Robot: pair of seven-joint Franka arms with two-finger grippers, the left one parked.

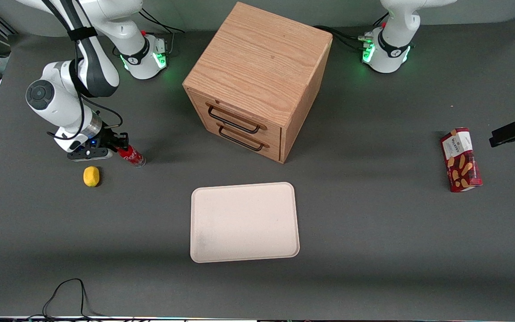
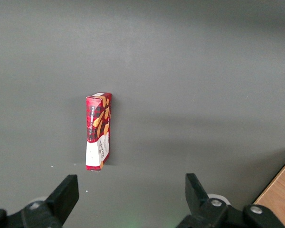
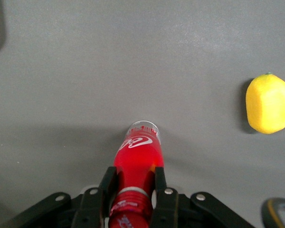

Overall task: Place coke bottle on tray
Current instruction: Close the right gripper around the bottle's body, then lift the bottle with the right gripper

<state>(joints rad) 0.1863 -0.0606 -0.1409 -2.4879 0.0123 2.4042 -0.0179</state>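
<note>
The coke bottle [image 1: 131, 155] is small and red with a white script logo and a clear base. It is held tilted above the working arm's end of the table, its clear base pointing toward the tray. My right gripper [image 1: 120, 146] is raised above the table with a finger on each side of the bottle's neck, just below the red cap, shut on it. In the right wrist view the bottle [image 3: 138, 154] sticks out from between the fingers of the gripper [image 3: 135, 175]. The cream tray [image 1: 244, 221] lies flat and bare, nearer the front camera, in front of the cabinet.
A yellow lemon [image 1: 91, 175] lies beside the bottle, slightly nearer the front camera; it also shows in the right wrist view [image 3: 268, 103]. A wooden drawer cabinet [image 1: 257, 76] stands mid-table. A red biscuit box [image 1: 461, 159] lies toward the parked arm's end.
</note>
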